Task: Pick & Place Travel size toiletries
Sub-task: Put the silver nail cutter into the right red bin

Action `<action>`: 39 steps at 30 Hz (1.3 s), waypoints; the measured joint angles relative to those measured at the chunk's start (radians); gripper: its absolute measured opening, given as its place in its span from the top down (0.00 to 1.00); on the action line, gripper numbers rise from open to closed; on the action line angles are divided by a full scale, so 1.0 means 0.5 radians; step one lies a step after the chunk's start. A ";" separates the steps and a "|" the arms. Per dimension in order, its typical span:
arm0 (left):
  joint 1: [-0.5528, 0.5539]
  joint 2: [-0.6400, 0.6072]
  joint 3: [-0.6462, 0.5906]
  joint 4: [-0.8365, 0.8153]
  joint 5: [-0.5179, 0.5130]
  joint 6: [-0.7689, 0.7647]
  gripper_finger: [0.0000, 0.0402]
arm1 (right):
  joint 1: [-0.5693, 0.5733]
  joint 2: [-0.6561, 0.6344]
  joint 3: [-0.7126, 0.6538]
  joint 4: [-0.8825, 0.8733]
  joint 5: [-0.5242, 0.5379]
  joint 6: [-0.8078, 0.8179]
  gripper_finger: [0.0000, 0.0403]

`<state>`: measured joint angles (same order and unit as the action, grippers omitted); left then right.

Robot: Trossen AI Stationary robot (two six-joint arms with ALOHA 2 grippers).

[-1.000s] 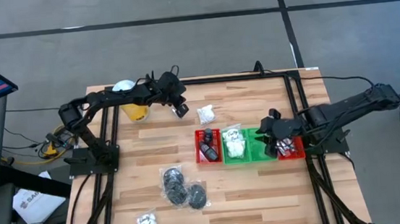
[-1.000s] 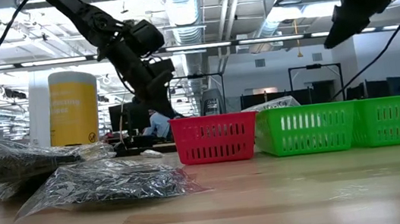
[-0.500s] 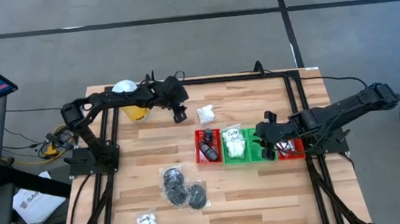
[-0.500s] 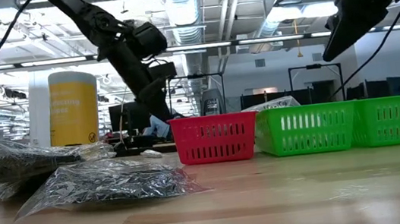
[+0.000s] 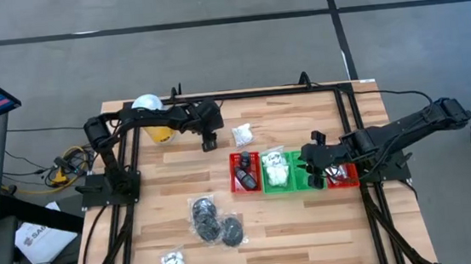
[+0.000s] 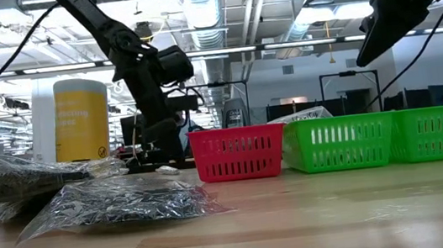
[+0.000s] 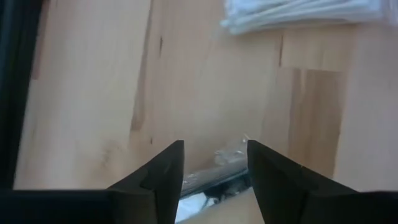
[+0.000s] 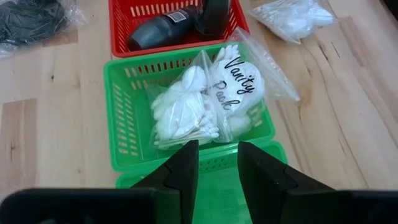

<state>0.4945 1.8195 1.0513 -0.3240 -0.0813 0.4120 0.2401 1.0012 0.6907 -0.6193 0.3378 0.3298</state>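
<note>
Wood table [image 5: 295, 229]: pale slats, carries everything in play.
Left gripper [image 5: 210, 139]: low over the table's far side, between the yellow cylinder [image 5: 157, 127] and a loose white sachet [image 5: 242, 135]. Jaws apart; the left wrist view shows a small clear-wrapped item [image 7: 214, 174] lying between the fingers [image 7: 163, 177], not gripped.
Right gripper [image 5: 317, 176]: hangs above the green trays [image 5: 296, 184]; jaws slightly apart, nothing between them.
Toiletries placed: Vanity Pack bag [image 8: 211, 102] of white pieces in a green tray; dark bottles [image 8: 168, 28] in the red tray [image 5: 244, 173].
Toiletries loose: clear bags of black pieces [image 5: 214, 220] on the near left of the table, another white sachet [image 5: 172, 262] at the near edge.
Handling, judged: sachets and bags look light, soft and crinkly, film probably slippery. They should fold under a pinch, so take a gathered edge or a pinched-up middle rather than a flat face. The small wrapped item lies nearly flat; fingers likely need to reach the wood on both sides of it.
Hard to make out: what the item under the left gripper actually is; only part shows, cut off at the frame edge. Contents of the red tray [image 5: 344, 174] under the right arm are mostly covered. Low view hides tray contents behind the basket walls [image 6: 238, 152].
</note>
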 joint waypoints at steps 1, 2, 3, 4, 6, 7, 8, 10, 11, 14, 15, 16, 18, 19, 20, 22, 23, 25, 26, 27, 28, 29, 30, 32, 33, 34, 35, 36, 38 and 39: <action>-0.002 0.000 0.000 -0.002 -0.003 0.003 0.57 | 0.000 0.000 0.000 -0.001 0.000 0.000 0.75; -0.003 0.000 0.000 -0.019 -0.005 0.005 0.57 | 0.000 0.000 0.000 0.000 0.000 0.000 0.75; -0.001 0.000 0.000 -0.036 -0.011 0.006 0.56 | -0.001 0.000 0.000 0.000 0.000 0.000 0.75; 0.002 0.000 0.000 -0.052 -0.012 0.015 0.55 | -0.001 0.000 0.000 0.000 0.000 0.000 0.75; 0.002 0.000 0.000 -0.098 -0.021 0.036 0.54 | -0.001 0.000 0.000 0.000 0.001 0.000 0.75; 0.002 0.000 0.000 -0.106 -0.044 0.025 0.54 | -0.001 0.000 0.000 0.000 0.001 0.000 0.75; 0.002 -0.003 0.000 -0.107 -0.069 0.005 0.54 | -0.001 0.000 0.000 0.000 0.001 0.000 0.75; 0.002 -0.038 0.000 -0.139 -0.104 0.006 0.54 | -0.001 0.000 0.000 0.000 0.001 -0.014 0.75; 0.002 -0.048 0.002 -0.126 -0.116 0.023 0.54 | -0.001 0.001 0.000 0.001 0.001 -0.026 0.75; 0.011 -0.090 0.000 -0.187 -0.121 0.069 0.55 | -0.001 0.000 0.000 0.018 0.001 -0.031 0.75; 0.011 -0.096 0.002 -0.177 -0.121 0.100 0.55 | -0.001 0.001 0.000 0.023 0.001 -0.031 0.75; 0.014 -0.100 0.003 -0.207 -0.122 0.116 0.56 | -0.001 0.001 0.000 0.021 0.001 -0.032 0.75; 0.034 -0.100 0.001 -0.234 -0.120 0.121 0.56 | -0.001 0.000 0.000 0.032 0.001 -0.032 0.75; 0.038 -0.092 0.001 -0.227 -0.120 0.121 0.57 | -0.001 0.001 0.000 0.030 0.001 -0.032 0.75; 0.039 -0.081 0.001 -0.230 -0.120 0.121 0.57 | -0.001 0.001 0.000 0.029 0.001 -0.032 0.75; 0.047 -0.072 0.000 -0.240 -0.117 0.127 0.57 | -0.001 0.001 0.000 0.029 0.001 -0.032 0.75; 0.046 -0.070 0.000 -0.237 -0.117 0.144 0.57 | -0.001 0.001 0.000 0.030 0.001 -0.033 0.75; 0.043 -0.058 0.001 -0.230 -0.118 0.167 0.57 | -0.001 0.000 0.000 0.034 0.001 -0.033 0.75; 0.043 -0.057 0.000 -0.244 -0.118 0.170 0.57 | -0.001 0.001 0.000 0.034 0.001 -0.033 0.75; 0.043 -0.057 0.000 -0.239 -0.119 0.178 0.57 | -0.001 0.000 0.000 0.035 0.001 -0.034 0.75; 0.043 -0.057 0.000 -0.228 -0.119 0.208 0.57 | -0.001 0.000 0.000 0.036 0.001 -0.034 0.75; 0.044 -0.057 0.000 -0.229 -0.119 0.228 0.57 | -0.001 0.000 0.000 0.035 0.001 -0.037 0.75; 0.044 -0.057 0.000 -0.230 -0.119 0.247 0.57 | -0.001 0.000 0.000 0.036 0.001 -0.037 0.75; 0.044 -0.057 0.000 -0.224 -0.119 0.265 0.57 | -0.001 0.000 0.000 0.036 0.001 -0.037 0.75; 0.044 -0.057 0.000 -0.223 -0.119 0.266 0.57 | -0.001 0.001 0.000 0.036 0.001 -0.037 0.75; 0.044 -0.057 0.000 -0.224 -0.118 0.267 0.57 | -0.001 0.000 0.000 0.036 0.001 -0.037 0.75; 0.044 -0.057 0.000 -0.217 -0.112 0.268 0.57 | -0.001 0.000 0.000 0.036 0.001 -0.037 0.75; 0.044 -0.057 0.000 -0.207 -0.096 0.267 0.57 | -0.001 0.000 0.000 0.036 0.001 -0.037 0.75; 0.047 -0.057 0.000 -0.205 -0.073 0.268 0.57 | -0.001 0.000 0.000 0.037 0.001 -0.037 0.75; 0.047 -0.057 0.000 -0.205 -0.055 0.268 0.57 | -0.001 0.001 0.000 0.036 0.001 -0.037 0.75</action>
<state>0.5179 1.7908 1.0512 -0.4266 -0.1091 0.5458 0.2394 1.0016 0.6907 -0.6014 0.3383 0.3111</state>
